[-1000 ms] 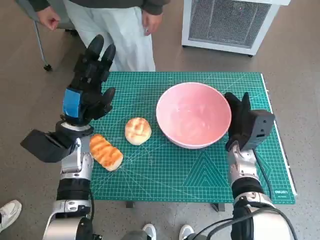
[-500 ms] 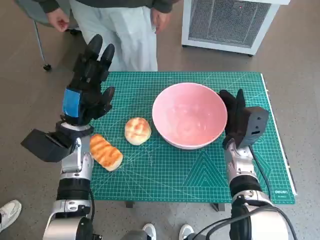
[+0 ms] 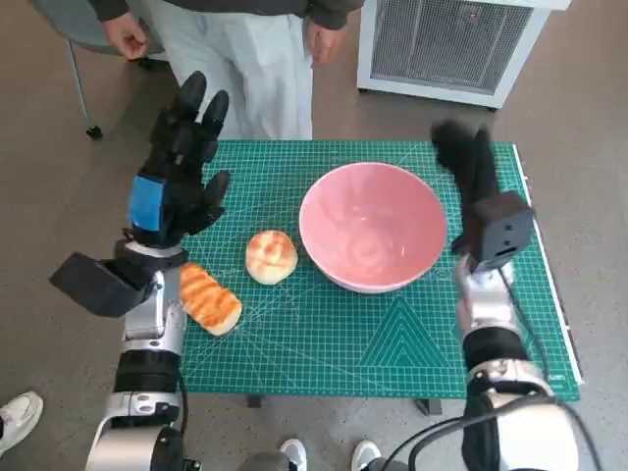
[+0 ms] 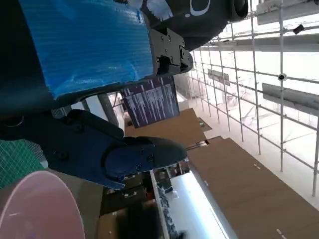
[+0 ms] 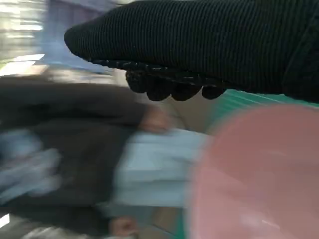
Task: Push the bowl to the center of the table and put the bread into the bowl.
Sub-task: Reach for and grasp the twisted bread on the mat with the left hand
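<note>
Right hand (image 3: 469,162): gloved, raised above the far right part of the desk, just right of the bowl and apart from its rim in the head view. Nothing is held. Whether the fingers are spread or curled cannot be told, the picture being blurred there.

Left hand (image 3: 182,162): blue-taped back turned to the camera, fingers apart and pointing to the far side, nothing held. It is raised over the far left corner of the green mat (image 3: 324,339).

Bowl (image 3: 372,226): pink, empty, upright on the mat, set somewhat right of the middle of the desk (image 3: 549,378). It is also seen in part in both wrist views.

Round bread (image 3: 270,256): lies on the mat just left of the bowl, not touching it as far as can be seen.

Long bread (image 3: 207,298): striped, at the near left edge of the mat, beside the left forearm.

Surroundings: a person (image 3: 235,49) stands at the far side; a white grilled unit (image 3: 442,44) stands on the floor at far right.

Progress, as judged: the bowl appears close to the centre, so the push seems largely done. No bread is in the bowl; picking up and placing is yet to be done.
</note>
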`<state>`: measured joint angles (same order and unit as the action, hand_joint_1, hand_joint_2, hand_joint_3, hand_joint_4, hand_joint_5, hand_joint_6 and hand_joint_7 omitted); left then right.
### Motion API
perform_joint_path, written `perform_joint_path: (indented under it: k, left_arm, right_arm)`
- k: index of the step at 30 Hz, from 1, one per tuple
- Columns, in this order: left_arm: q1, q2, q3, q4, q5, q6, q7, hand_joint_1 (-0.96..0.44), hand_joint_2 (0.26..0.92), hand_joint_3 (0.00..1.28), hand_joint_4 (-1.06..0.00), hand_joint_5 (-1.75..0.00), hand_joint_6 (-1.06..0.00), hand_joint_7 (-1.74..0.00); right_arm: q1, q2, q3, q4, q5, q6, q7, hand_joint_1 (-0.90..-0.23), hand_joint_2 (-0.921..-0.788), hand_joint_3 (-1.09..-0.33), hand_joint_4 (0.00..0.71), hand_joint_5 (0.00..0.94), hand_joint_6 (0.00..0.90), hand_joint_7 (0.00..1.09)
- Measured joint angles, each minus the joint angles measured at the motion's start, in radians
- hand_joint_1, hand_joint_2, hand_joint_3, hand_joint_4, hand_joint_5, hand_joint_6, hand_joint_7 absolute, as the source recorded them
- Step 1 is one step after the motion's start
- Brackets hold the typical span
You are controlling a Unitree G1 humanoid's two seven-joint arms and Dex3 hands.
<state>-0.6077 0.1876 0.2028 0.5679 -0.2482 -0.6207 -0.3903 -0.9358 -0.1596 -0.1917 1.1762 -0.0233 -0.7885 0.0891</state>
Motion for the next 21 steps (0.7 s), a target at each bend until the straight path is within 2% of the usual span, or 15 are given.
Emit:
perform_joint_path:
  k: [4, 6, 9, 12, 16, 21]
  left_arm:
    - [-0.003, -0.005, -0.016, -0.004, 0.005, 0.001, 0.001, -0.65, 0.921, 0.43, -0.21, 0.0, -0.19, -0.16]
    - [-0.004, -0.008, -0.024, -0.012, 0.005, 0.005, -0.001, -0.65, 0.921, 0.44, -0.21, 0.0, -0.19, -0.16]
    - [-0.007, -0.011, -0.032, -0.027, 0.004, 0.009, -0.008, -0.65, 0.921, 0.44, -0.21, 0.0, -0.19, -0.16]
    - [-0.013, -0.012, -0.038, -0.042, 0.003, 0.014, -0.015, -0.65, 0.921, 0.44, -0.2, 0.0, -0.18, -0.15]
    - [-0.023, -0.012, -0.042, -0.058, 0.003, 0.017, -0.023, -0.66, 0.921, 0.44, -0.2, 0.0, -0.18, -0.15]
    - [-0.031, -0.01, -0.042, -0.067, 0.003, 0.016, -0.03, -0.67, 0.921, 0.45, -0.2, 0.0, -0.18, -0.15]
  right_arm:
    - [0.001, 0.006, 0.004, -0.08, 0.047, -0.073, 0.091, -0.72, -0.921, -0.836, 0.267, 0.003, 0.116, 0.47]
    - [0.006, 0.01, 0.01, -0.144, 0.089, -0.097, 0.148, -0.728, -0.921, -0.834, 0.268, 0.002, 0.089, 0.52]
    - [0.013, 0.016, 0.018, -0.225, 0.143, -0.107, 0.216, -0.731, -0.921, -0.829, 0.265, 0.001, 0.055, 0.58]
    - [0.025, 0.024, 0.03, -0.295, 0.18, -0.102, 0.261, -0.734, -0.921, -0.819, 0.262, 0.0, 0.037, 0.61]
    - [0.059, 0.032, 0.05, -0.383, 0.197, -0.082, 0.292, -0.742, -0.921, -0.816, 0.257, 0.0, 0.019, 0.65]
    - [0.094, 0.04, 0.067, -0.458, 0.199, -0.057, 0.296, -0.752, -0.921, -0.815, 0.252, 0.0, 0.002, 0.68]
